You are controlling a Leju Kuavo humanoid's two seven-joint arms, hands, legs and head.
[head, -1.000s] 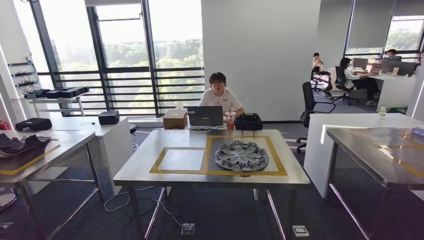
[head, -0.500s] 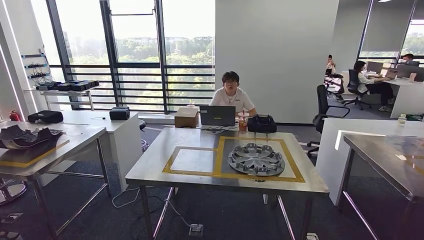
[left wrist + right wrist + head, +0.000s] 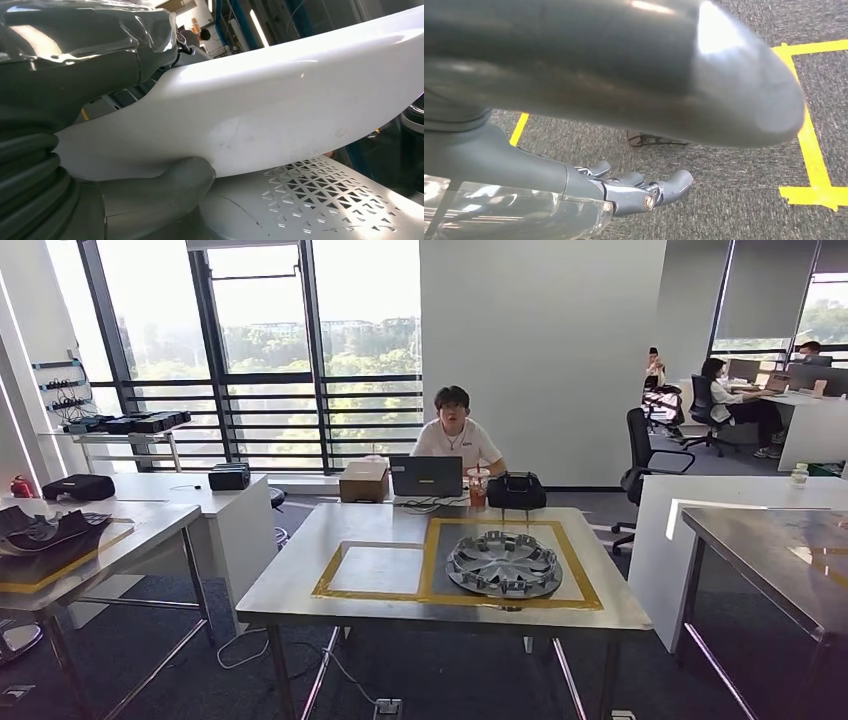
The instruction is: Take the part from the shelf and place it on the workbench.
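My left hand (image 3: 75, 150) grips a large, smooth white curved part (image 3: 280, 100); the thumb (image 3: 155, 195) presses against its underside. In the head view the steel workbench (image 3: 300, 585) stands straight ahead, marked with two yellow taped frames. The left frame (image 3: 375, 568) is bare. A silver hubcap (image 3: 503, 563) lies in the right frame. My right hand (image 3: 634, 190) hangs above grey carpet, fingers loosely extended, holding nothing.
A person (image 3: 455, 435) sits behind the workbench with a laptop (image 3: 426, 476), a cardboard box (image 3: 363, 481), a cup (image 3: 477, 486) and a black bag (image 3: 515, 491). A table with dark parts (image 3: 45, 535) stands left, a steel table (image 3: 770, 550) right. Yellow floor tape (image 3: 811, 150) crosses the carpet.
The whole head view has shifted as the camera moved: the scene slid right, then slightly back left. The hubcap and the things on the tables have kept their places.
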